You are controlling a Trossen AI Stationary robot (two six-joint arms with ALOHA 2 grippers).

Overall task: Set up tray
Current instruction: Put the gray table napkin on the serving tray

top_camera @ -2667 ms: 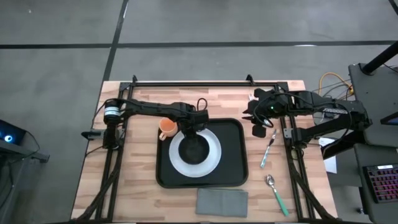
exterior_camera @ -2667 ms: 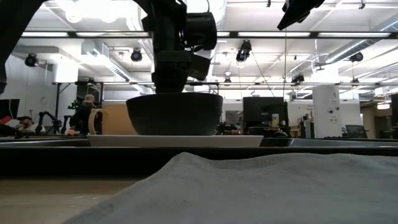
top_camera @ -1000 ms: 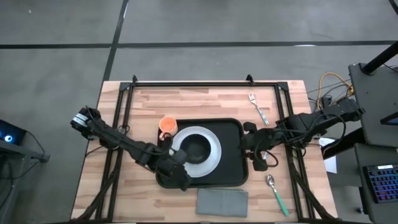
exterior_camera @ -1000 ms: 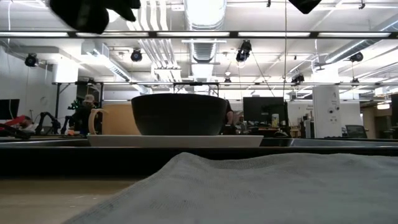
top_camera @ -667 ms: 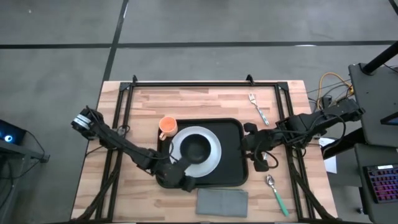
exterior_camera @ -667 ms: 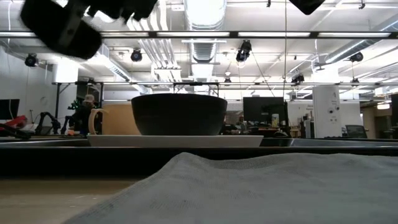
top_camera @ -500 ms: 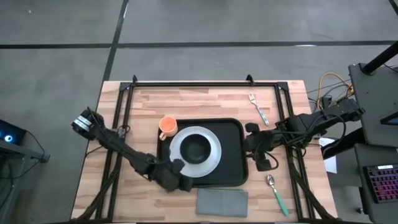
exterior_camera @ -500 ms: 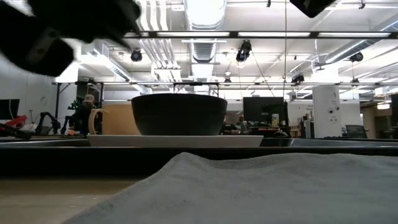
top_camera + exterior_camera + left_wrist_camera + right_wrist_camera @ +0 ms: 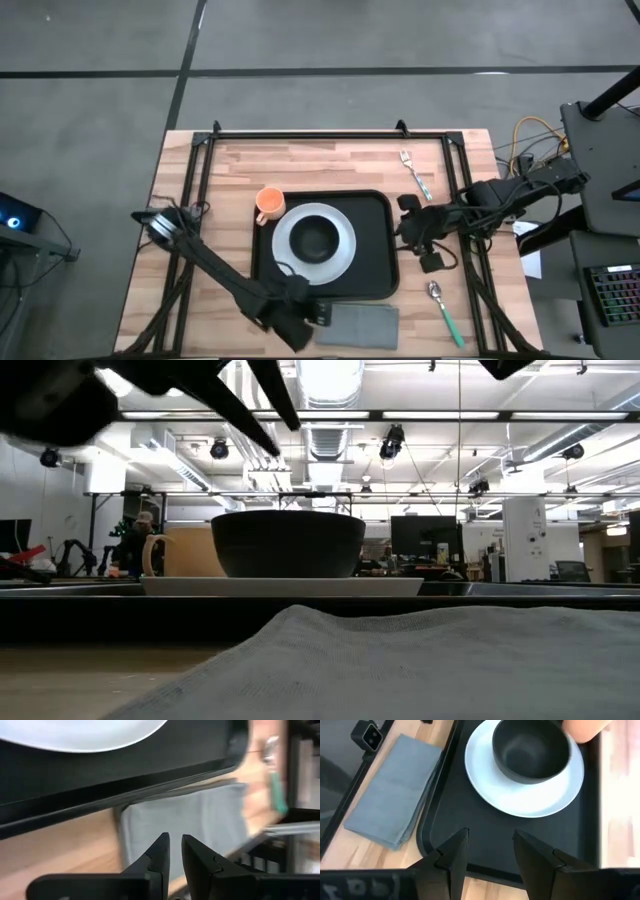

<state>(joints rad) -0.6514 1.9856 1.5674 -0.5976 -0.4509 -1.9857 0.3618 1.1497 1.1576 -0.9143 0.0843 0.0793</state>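
The black tray (image 9: pixel 372 275) lies mid-table and carries a white plate (image 9: pixel 340 258) with a black bowl (image 9: pixel 315 238) on it. A grey folded napkin (image 9: pixel 362 326) lies flat at the near edge, just in front of the tray. My left gripper (image 9: pixel 318 318) hovers over the napkin's left end (image 9: pixel 135 825), fingers a narrow gap apart, and touches nothing. It shows high in the low view (image 9: pixel 258 400). My right gripper (image 9: pixel 405 228) is open over the tray's right rim (image 9: pixel 485 835), facing the plate (image 9: pixel 530 802).
An orange cup (image 9: pixel 268 205) stands in the tray's far left corner. A fork (image 9: pixel 415 172) lies right of the tray toward the far edge, and a green-handled spoon (image 9: pixel 441 306) lies near the right near corner. A black frame borders the table.
My left arm has swung from over the bowl toward the table's near edge. It has come over the napkin's left end. The napkin, plate and bowl have stayed where they were.
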